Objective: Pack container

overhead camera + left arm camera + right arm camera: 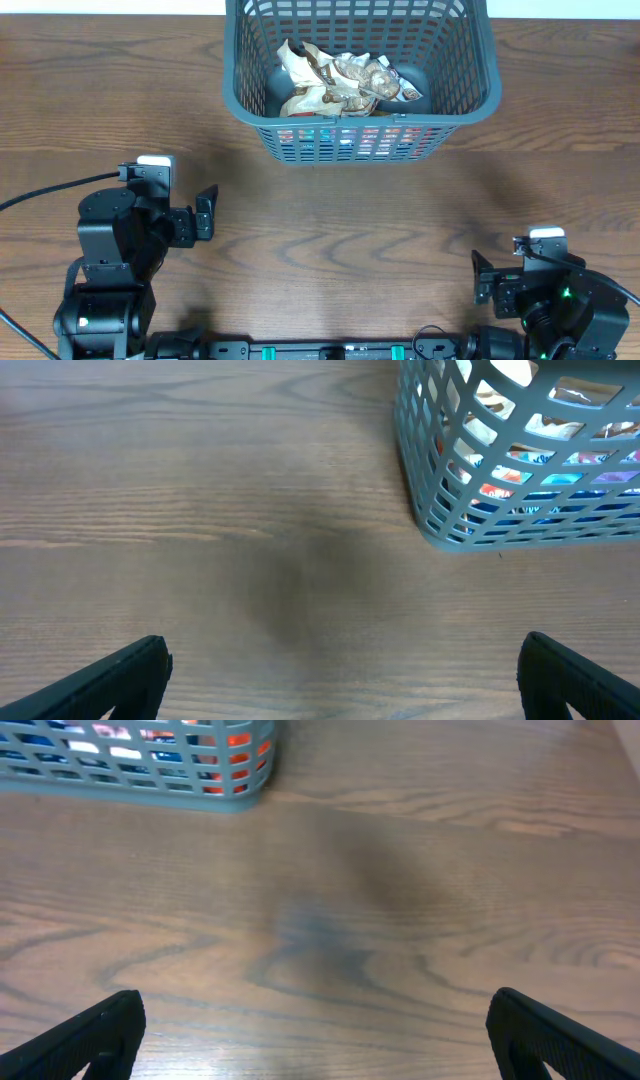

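Note:
The container [460,105] is a large dark grey lattice basket at the far middle of the table. It holds crumpled snack packets [340,78]; coloured wrappers show through its slots. It also shows in the left wrist view [430,510] at the upper right and in the right wrist view [235,795] at the upper left. My left gripper [206,212] is open and empty at the near left, over bare wood [340,680]. My right gripper [482,278] is open and empty at the near right, over bare wood [315,1040].
A brown wooden table [350,220] lies under everything. A black cable [50,190] runs from the left arm towards the left edge. The arms' bases stand at the near edge.

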You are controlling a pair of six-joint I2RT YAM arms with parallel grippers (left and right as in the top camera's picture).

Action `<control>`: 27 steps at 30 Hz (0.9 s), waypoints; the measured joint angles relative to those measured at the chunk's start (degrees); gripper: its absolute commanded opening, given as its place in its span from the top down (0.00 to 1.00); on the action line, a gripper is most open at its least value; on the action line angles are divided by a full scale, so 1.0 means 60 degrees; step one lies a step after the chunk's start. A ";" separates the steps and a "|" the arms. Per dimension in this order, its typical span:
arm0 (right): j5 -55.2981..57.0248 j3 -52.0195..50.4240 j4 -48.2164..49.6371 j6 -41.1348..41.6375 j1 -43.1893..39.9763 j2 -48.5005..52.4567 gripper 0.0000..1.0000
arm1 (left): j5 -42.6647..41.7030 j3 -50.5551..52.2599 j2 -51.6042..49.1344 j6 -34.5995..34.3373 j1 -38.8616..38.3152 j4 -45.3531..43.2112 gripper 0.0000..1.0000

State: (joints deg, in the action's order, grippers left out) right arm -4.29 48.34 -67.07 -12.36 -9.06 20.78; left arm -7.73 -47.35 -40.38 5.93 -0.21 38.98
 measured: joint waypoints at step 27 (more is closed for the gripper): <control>-0.0015 -0.7424 1.0695 0.0168 0.3005 -0.3326 0.01 | 0.0000 0.0015 -0.0004 -0.0025 0.0000 0.0004 0.01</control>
State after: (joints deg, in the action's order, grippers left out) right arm -4.38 3.79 -2.90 -11.35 8.97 0.82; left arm -7.73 -47.27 -40.40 5.78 -0.21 39.00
